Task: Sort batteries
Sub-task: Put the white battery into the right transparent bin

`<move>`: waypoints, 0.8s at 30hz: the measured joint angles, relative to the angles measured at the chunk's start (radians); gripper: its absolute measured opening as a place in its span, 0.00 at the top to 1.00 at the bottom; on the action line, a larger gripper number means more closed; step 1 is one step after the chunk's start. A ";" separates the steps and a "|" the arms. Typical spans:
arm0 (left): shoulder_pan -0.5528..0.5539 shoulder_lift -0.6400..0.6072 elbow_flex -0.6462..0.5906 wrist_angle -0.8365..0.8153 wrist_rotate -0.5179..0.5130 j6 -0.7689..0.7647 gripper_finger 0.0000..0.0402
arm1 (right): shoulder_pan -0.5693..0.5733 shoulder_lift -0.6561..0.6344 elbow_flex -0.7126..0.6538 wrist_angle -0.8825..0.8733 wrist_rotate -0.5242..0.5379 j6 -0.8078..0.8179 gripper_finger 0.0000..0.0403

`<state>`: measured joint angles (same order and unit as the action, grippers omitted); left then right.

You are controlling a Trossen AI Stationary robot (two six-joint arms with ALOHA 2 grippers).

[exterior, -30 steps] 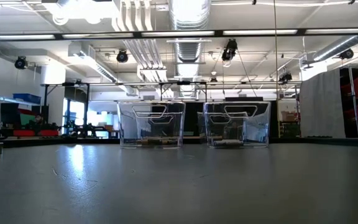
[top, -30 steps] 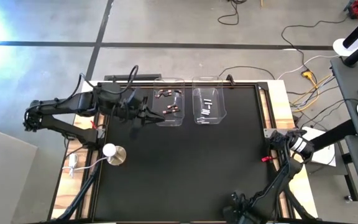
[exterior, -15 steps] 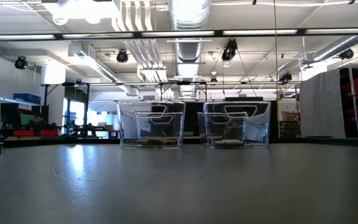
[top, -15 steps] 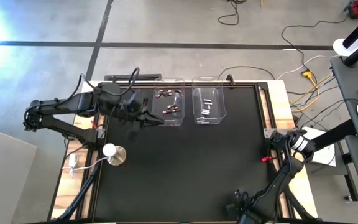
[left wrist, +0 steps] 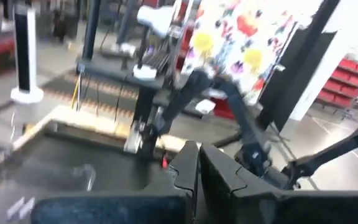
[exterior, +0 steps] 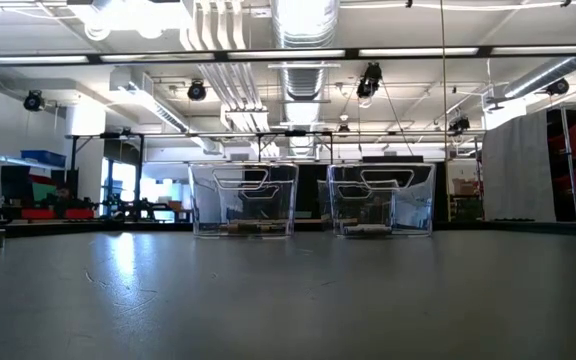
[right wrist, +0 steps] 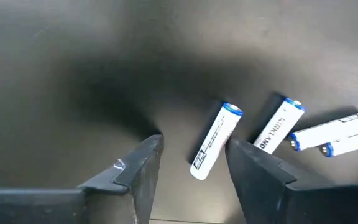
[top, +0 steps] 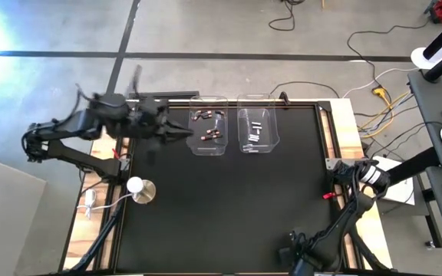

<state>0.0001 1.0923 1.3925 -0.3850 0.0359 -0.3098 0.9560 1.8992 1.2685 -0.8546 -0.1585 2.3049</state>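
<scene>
Four white batteries point(right wrist: 215, 142) loose on the black bench point(top: 229, 207), close by its near edge, toward the right corner. One of them caught between the parted fingers of the right gripper point(right wrist: 194, 146), touched by neither, gaps showing on both sides; the other three just beside it, outside the fingers.

At the far edge, side by side, two clear bins. Dark batteries point(top: 208, 125) in the left bin point(top: 222, 147); silvery batteries point(top: 255, 130) in the right bin point(top: 275, 142). From table height, both bins upright with their loads flat on the bottoms.

Just beside the left bin, on the side of the bench's left edge: the left gripper point(top: 184, 133), above the bench, fingers point(left wrist: 188, 163) pressed together on nothing, blurred from above.

Near the left edge, a white knob point(top: 136, 186) on a round base. At the right edge, a small red object point(top: 328, 195).
</scene>
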 joint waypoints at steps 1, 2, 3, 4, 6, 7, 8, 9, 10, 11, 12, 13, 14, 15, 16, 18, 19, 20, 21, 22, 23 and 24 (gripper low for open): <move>0.000 -0.006 0.024 -0.005 0.001 0.015 1.00 | -0.002 0.000 -0.005 0.009 0.000 0.000 0.57; 0.000 -0.011 0.050 -0.011 0.001 0.032 1.00 | -0.006 -0.001 -0.008 0.014 -0.001 -0.001 0.58; 0.000 -0.016 0.076 -0.016 0.001 0.051 1.00 | -0.008 -0.001 -0.008 0.016 -0.003 -0.002 0.59; 0.000 -0.020 0.102 -0.024 0.001 0.069 1.00 | -0.012 -0.001 -0.008 0.017 -0.004 -0.011 0.61; 0.000 -0.024 0.153 -0.049 0.000 0.105 1.00 | -0.020 0.000 -0.012 0.023 -0.006 -0.022 0.64; 0.000 -0.026 0.176 -0.066 0.000 0.120 1.00 | -0.023 0.000 -0.014 0.025 -0.005 -0.028 0.67; 0.000 -0.027 0.198 -0.089 0.000 0.136 1.00 | -0.026 0.000 -0.017 0.029 -0.002 -0.031 0.69; 0.000 -0.029 0.218 -0.110 0.000 0.150 1.00 | -0.028 0.000 -0.019 0.030 0.001 -0.034 0.72; 0.000 -0.031 0.236 -0.131 0.000 0.164 1.00 | -0.032 0.001 -0.022 0.031 0.002 -0.038 0.74; 0.000 -0.034 0.251 -0.154 0.000 0.179 1.00 | -0.034 0.001 -0.025 0.033 0.002 -0.040 0.77; 0.000 -0.040 0.265 -0.174 0.000 0.192 1.00 | -0.038 0.001 -0.028 0.033 0.002 -0.041 0.80; 0.000 -0.047 0.276 -0.190 0.000 0.205 1.00 | -0.040 0.001 -0.032 0.035 0.002 -0.044 0.82; 0.000 -0.055 0.283 -0.203 0.000 0.217 1.00 | -0.045 0.002 -0.034 0.036 0.002 -0.045 0.85; 0.000 -0.067 0.285 -0.211 0.000 0.228 1.00 | -0.051 0.002 -0.037 0.037 0.002 -0.046 0.88; 0.000 -0.080 0.284 -0.211 0.002 0.239 1.00 | -0.058 0.002 -0.038 0.036 0.000 -0.046 0.90; 0.000 -0.110 0.279 -0.210 0.015 0.259 1.00 | -0.077 0.002 -0.038 0.031 -0.008 -0.052 0.94; 0.000 -0.125 0.277 -0.209 0.024 0.268 1.00 | -0.089 -0.001 -0.035 0.026 -0.010 -0.056 0.95; 0.000 -0.140 0.276 -0.209 0.033 0.276 1.00 | -0.101 -0.005 -0.033 0.024 -0.016 -0.063 0.95; 0.000 -0.153 0.276 -0.210 0.034 0.282 1.00 | -0.114 -0.008 -0.030 0.021 -0.017 -0.066 0.95; 0.000 -0.163 0.276 -0.209 0.034 0.286 1.00 | -0.126 -0.012 -0.025 0.012 -0.012 -0.070 0.95; 0.000 -0.175 0.276 -0.209 0.036 0.292 1.00 | -0.140 -0.016 -0.015 -0.011 0.011 -0.075 0.94; 0.000 -0.189 0.276 -0.209 0.041 0.298 1.00 | -0.156 -0.019 -0.003 -0.043 0.050 -0.080 0.94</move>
<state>0.0002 0.9036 1.6684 -0.5941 0.0767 -0.0115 0.7999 1.8799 1.2655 -0.8976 -0.1085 2.2245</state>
